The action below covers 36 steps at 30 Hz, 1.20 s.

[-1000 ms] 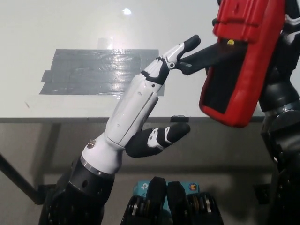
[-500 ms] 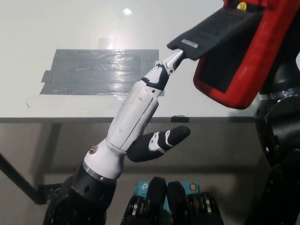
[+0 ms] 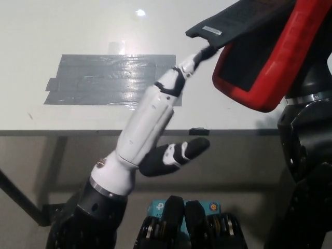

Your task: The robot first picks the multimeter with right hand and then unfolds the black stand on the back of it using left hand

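Touching black stand (image 3: 236, 21) underside, left hand (image 3: 150, 124) fingertip, prob. contact

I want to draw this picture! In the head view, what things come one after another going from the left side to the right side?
Grey tape patch on the white table → white left robot hand reaching up → black flat stand swung out → red multimeter → black right arm, whose robot hand reaches out of view at the top.

A single head view looks steeply down — close on the raised white left hand (image 3: 148, 124), with the table (image 3: 78, 31) spreading beyond it and floor beneath its near edge.
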Motion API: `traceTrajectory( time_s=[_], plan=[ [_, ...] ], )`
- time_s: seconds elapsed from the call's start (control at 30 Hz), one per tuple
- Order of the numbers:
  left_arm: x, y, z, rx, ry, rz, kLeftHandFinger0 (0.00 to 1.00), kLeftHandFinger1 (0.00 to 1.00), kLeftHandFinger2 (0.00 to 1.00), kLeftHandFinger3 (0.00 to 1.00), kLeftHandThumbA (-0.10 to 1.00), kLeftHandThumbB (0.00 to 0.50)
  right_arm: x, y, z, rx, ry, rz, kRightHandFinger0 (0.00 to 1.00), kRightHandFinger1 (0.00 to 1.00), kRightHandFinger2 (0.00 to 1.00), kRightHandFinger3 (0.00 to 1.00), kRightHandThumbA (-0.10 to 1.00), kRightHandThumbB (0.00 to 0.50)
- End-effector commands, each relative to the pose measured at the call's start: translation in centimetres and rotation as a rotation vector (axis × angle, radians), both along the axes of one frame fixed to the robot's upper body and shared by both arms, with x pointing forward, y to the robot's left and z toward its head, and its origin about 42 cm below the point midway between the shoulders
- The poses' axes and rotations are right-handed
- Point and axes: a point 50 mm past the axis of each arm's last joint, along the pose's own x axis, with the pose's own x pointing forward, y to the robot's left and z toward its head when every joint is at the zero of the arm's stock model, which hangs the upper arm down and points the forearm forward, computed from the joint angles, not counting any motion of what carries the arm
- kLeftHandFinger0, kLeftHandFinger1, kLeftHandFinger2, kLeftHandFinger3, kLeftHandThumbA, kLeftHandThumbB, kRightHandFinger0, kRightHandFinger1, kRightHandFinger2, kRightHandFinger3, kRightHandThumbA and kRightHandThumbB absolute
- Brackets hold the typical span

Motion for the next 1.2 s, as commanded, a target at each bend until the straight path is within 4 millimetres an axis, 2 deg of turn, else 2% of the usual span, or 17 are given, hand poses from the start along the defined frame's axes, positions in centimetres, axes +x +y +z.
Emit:
traceTrajectory(
  time_s=[0.0, 0.2, 0.23, 0.37, 0.47, 0.5, 0.57, 0.67, 0.73, 0.77, 0.87, 0.93, 1.0, 1.07, 1.1, 1.13, 1.17],
  plan=[
    [0.3, 1.8, 2.6, -0.045, -0.048, 0.029, 1.0, 1.0, 1.0, 1.0, 1.0, 0.355, -1.2, -0.5, 1.0, 0.012, -0.072, -0.016, 0.0, 0.39, 0.73, 1.0, -0.1, 0.042],
    [1.8, 4.5, 5.3, -0.16, -0.052, 0.048, 1.0, 1.0, 1.0, 1.0, 1.0, 0.314, -1.4, -1.0, -0.1, -0.001, -0.055, -0.01, 0.0, 0.4, 0.79, 1.0, -0.1, 0.044],
    [2.1, 5.2, 6.0, -0.176, -0.062, 0.055, 1.0, 1.0, 1.0, 1.0, 1.0, 0.338, -1.4, -1.0, -0.4, -0.004, -0.052, -0.003, 0.0, 0.39, 0.78, 1.0, -0.1, 0.041],
    [1.8, 5.5, 7.3, -0.194, -0.111, 0.042, 1.0, 1.0, 1.0, 1.0, 1.0, 0.334, -1.2, -0.9, -0.9, -0.011, -0.037, -0.002, 0.0, 0.39, 0.78, 1.0, -0.1, 0.042],
    [0.4, 4.6, 7.2, -0.169, -0.124, 0.019, 1.0, 1.0, 1.0, 1.0, 1.0, 0.335, -1.4, -0.9, -1.9, -0.034, -0.012, -0.017, 0.0, 0.35, 0.73, 1.0, -0.1, 0.047],
    [-0.1, 4.1, 7.2, -0.155, -0.126, 0.013, 1.0, 1.0, 1.0, 1.0, 1.0, 0.348, -1.3, -0.8, -2.1, -0.033, -0.009, -0.011, 0.0, 0.36, 0.74, 1.0, -0.1, 0.047],
    [-1.2, 3.1, 6.9, -0.133, -0.138, 0.011, 1.0, 1.0, 1.0, 1.0, 1.0, 0.329, -1.3, -0.6, -2.6, -0.047, -0.001, -0.016, 0.0, 0.37, 0.76, 1.0, -0.1, 0.05],
    [-2.4, 1.0, 6.4, -0.043, -0.171, -0.017, 1.0, 1.0, 1.0, 1.0, 1.0, 0.364, -1.0, -0.2, -2.9, -0.028, 0.022, 0.005, 0.0, 0.41, 0.82, 1.0, -0.1, 0.066],
    [-2.5, 0.1, 6.0, -0.033, -0.178, -0.044, 1.0, 1.0, 1.0, 1.0, 1.0, 0.379, -1.0, 0.0, -3.0, -0.027, 0.025, -0.002, 0.0, 0.41, 0.85, 1.0, -0.1, 0.063],
    [-2.5, -0.8, 5.7, -0.015, -0.184, -0.053, 1.0, 1.0, 1.0, 1.0, 1.0, 0.408, -0.9, 0.0, -3.0, -0.04, 0.023, -0.021, 0.0, 0.4, 0.85, 1.0, -0.1, 0.073],
    [-2.8, -1.8, 4.8, 0.012, -0.188, -0.062, 1.0, 1.0, 1.0, 1.0, 1.0, 0.398, -0.6, 0.4, -3.2, -0.055, 0.035, -0.028, 0.0, 0.4, 0.82, 1.0, -0.1, 0.103],
    [-3.1, -2.7, 4.3, 0.031, -0.191, -0.064, 1.0, 1.0, 1.0, 1.0, 1.0, 0.384, -0.3, 0.6, -3.3, -0.053, 0.038, -0.01, 0.0, 0.45, 0.81, 1.0, -0.1, 0.104],
    [-3.3, -3.0, 4.2, 0.05, -0.181, -0.063, 1.0, 1.0, 1.0, 1.0, 1.0, 0.387, -0.3, 0.6, -3.2, -0.07, 0.037, -0.021, 0.01, 0.49, 0.83, 1.0, -0.1, 0.125],
    [-3.4, -3.2, 4.0, 0.062, -0.17, -0.062, 1.0, 1.0, 1.0, 1.0, 1.0, 0.389, -0.4, 0.7, -3.2, -0.107, 0.042, -0.058, 0.02, 0.51, 0.89, 1.0, -0.1, 0.121],
    [-3.4, -3.4, 3.9, 0.062, -0.164, -0.059, 1.0, 1.0, 1.0, 1.0, 1.0, 0.395, -0.5, 0.8, -3.2, -0.122, 0.043, -0.071, 0.03, 0.51, 0.88, 1.0, -0.1, 0.121],
    [-3.3, -3.5, 3.7, 0.061, -0.161, -0.06, 1.0, 1.0, 1.0, 1.0, 1.0, 0.394, -0.5, 0.8, -3.2, -0.125, 0.043, -0.074, 0.03, 0.49, 0.89, 0.94, -0.1, 0.127],
    [-3.1, -3.7, 3.5, 0.062, -0.156, -0.062, 1.0, 1.0, 1.0, 1.0, 1.0, 0.401, -0.7, 0.8, -3.1, -0.13, 0.047, -0.084, 0.02, 0.46, 0.88, 0.83, -0.1, 0.139]
  ],
)
